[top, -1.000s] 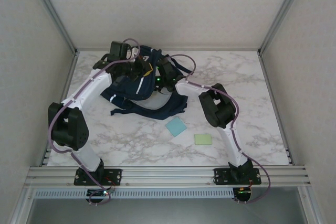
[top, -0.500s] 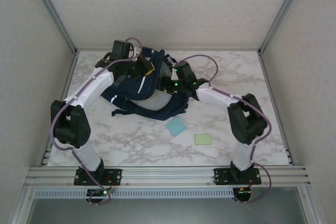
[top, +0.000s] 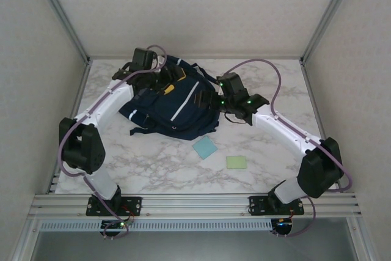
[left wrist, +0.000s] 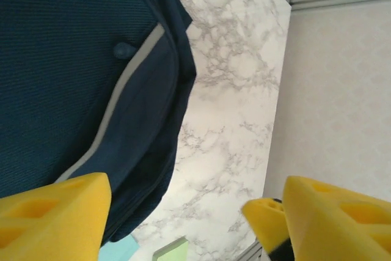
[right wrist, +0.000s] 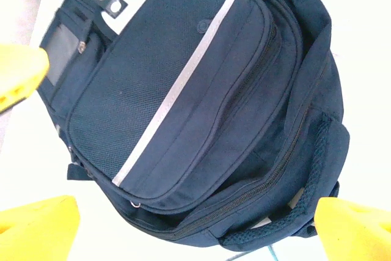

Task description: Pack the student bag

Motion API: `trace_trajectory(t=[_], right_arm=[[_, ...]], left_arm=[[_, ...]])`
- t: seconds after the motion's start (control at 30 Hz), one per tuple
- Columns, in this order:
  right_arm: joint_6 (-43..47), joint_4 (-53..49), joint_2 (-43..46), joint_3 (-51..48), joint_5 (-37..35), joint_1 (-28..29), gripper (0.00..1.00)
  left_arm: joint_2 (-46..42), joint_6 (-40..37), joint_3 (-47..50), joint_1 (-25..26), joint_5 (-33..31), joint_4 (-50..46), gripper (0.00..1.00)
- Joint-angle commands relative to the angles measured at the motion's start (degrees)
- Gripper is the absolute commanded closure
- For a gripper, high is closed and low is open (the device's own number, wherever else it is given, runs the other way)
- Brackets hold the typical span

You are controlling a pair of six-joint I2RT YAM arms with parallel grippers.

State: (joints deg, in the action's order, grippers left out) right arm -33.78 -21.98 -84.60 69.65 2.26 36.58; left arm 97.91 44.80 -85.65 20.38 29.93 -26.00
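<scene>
The student bag (top: 177,105) is a dark navy backpack lying flat at the back middle of the marble table, front pocket up, one white stripe running across it. In the right wrist view the student bag (right wrist: 195,96) spreads below the camera, with its zip line and mesh handle along the lower edge. My left gripper (top: 166,82) hovers over the bag's top left corner, open; its yellow fingers (left wrist: 55,212) stand wide apart over the bag's edge (left wrist: 73,77) and bare marble. My right gripper (top: 209,100) hangs at the bag's right side, open (right wrist: 195,218), holding nothing.
A light blue square pad (top: 204,147) and a light green pad (top: 236,162) lie on the table in front of the bag. Both show small in the left wrist view: blue pad (left wrist: 119,252), green pad (left wrist: 174,252). Metal frame rails and walls close in the table.
The right arm has swung out to the right, pulling its gripper back from the bag's middle to its right side. The bag has dropped flat, stripe side up. The left gripper barely moved.
</scene>
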Motion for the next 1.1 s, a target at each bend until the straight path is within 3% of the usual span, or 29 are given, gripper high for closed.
trace_trajectory(t=[0.0, 0.13, 0.4, 0.77, 0.9, 1.07], right_arm=[[1.7, 3.6, 1.2, -2.2, -0.7, 0.2, 0.01], [1.5, 12.2, 1.5, -6.8, 2.1, 0.2, 0.01], [-5.2, 17.2, -1.2, -9.9, 3.5, 0.4, 0.01], [-7.1, 19.5, -4.4, -11.4, 3.6, 1.7, 0.01], [-8.1, 20.4, -7.7, -11.8, 5.6, 2.3, 0.01], [-9.2, 21.3, -13.5, -11.2, 4.8, 4.6, 0.09]], left_arm=[[-6.3, -1.3, 4.1, -3.0, -5.3, -3.9, 0.2], [-10.2, -1.0, 11.0, -7.5, -8.2, -4.4, 0.18], [-12.8, 1.4, 24.0, -16.7, -10.7, 0.1, 0.18], [-3.4, 4.8, 25.9, -17.7, -12.2, 9.4, 0.24], [0.1, 5.5, 24.7, -17.6, -11.6, 12.5, 0.37], [2.1, 5.2, 24.1, -17.4, -11.5, 15.1, 0.65]])
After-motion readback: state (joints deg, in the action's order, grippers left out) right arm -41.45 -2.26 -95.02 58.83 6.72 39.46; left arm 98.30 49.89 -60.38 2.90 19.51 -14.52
